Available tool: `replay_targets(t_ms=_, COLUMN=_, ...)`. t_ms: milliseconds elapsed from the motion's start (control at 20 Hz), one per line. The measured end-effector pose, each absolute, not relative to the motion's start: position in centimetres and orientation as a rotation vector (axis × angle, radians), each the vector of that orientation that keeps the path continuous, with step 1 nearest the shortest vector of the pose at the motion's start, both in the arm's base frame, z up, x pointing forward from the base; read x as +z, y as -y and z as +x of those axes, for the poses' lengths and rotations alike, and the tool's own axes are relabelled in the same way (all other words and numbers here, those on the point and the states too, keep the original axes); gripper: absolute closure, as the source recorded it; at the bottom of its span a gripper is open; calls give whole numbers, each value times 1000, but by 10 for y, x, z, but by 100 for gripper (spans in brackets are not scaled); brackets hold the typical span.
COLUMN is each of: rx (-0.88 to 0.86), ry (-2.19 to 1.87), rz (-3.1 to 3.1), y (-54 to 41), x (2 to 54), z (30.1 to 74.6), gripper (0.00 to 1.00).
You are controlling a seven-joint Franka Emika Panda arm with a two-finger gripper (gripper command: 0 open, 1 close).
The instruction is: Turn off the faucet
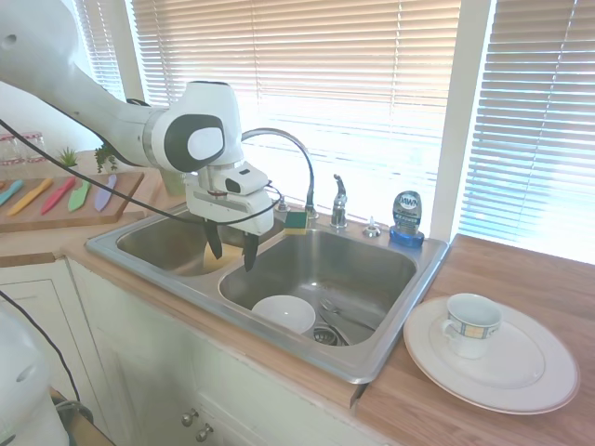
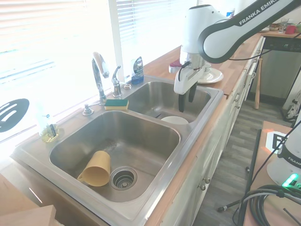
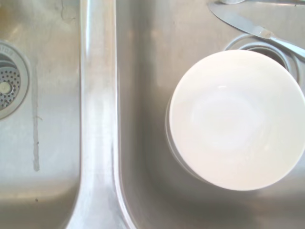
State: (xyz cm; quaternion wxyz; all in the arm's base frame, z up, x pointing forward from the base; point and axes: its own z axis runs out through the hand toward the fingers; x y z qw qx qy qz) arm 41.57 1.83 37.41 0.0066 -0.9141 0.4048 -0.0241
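A wooden countertop [image 1: 483,413] carried a white plate [image 1: 521,376] with a mug [image 1: 470,324] nearest the camera. In the steel double sink [image 1: 372,358] sat a white bowl [image 1: 284,313] (drain just beside it). The gripper [image 1: 231,247] hung above the sink's divider, fingers apart, empty. Behind the sink stood the faucet [image 1: 338,203], blue soap bottle [image 1: 406,218], then sunlit blinds [image 1: 372,84].

glossy white rounded-link Franka arm [image 2: 214,33], dark grey joint bands, white "FRANKA EMIKA" lettering, black cable, two black tapered fingers [image 1: 249,251]
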Motion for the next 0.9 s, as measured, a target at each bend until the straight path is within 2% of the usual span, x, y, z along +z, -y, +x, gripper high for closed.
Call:
replay_targets(t_ms=200, rx=-74, ry=-1256, rz=-2868, y=-18, x=374, z=415, gripper=0)
replay_targets(t_ms=250, rx=-78, ry=-1255, rz=-2867, y=-18, x=374, z=416, gripper=100)
replay_targets(t_ms=900, rx=-101, ry=-1256, rz=-2858, y=-17, x=376, z=418, gripper=100)
